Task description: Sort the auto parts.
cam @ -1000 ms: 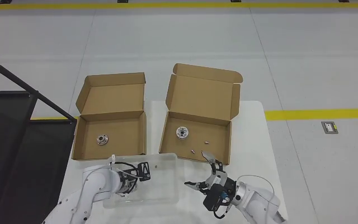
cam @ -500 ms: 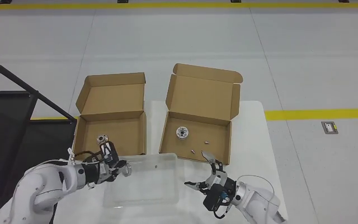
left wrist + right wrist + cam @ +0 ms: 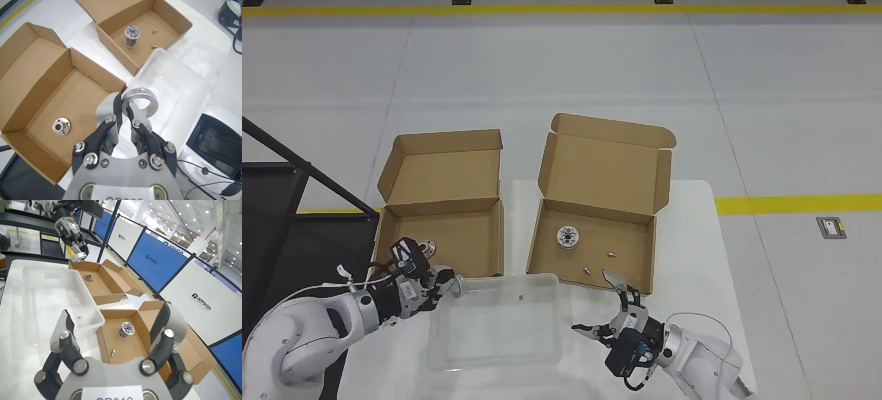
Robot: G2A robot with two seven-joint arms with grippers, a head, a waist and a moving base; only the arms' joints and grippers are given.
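Observation:
My left gripper (image 3: 123, 103) is shut on a silver ring collar (image 3: 140, 102), held above the corner where the clear plastic bin (image 3: 170, 85) meets the left cardboard box (image 3: 56, 98). In the top view the left gripper (image 3: 440, 284) is at that box's front edge. A flanged hub (image 3: 60, 126) lies in the left box. The right cardboard box (image 3: 627, 235) holds a slotted cylindrical part (image 3: 567, 236) and two small screws (image 3: 154, 46). My right gripper (image 3: 117, 321) stands open with nothing in it, just in front of the right box (image 3: 136, 349).
The clear bin (image 3: 502, 330) sits on the white table (image 3: 692, 260) in front of both boxes, whose lids stand open at the back. A black rack (image 3: 282, 230) borders the table's left side. A paper cup (image 3: 2, 261) stands off the table's far corner.
The left arm has risen, carrying the ring collar. The right arm has not moved.

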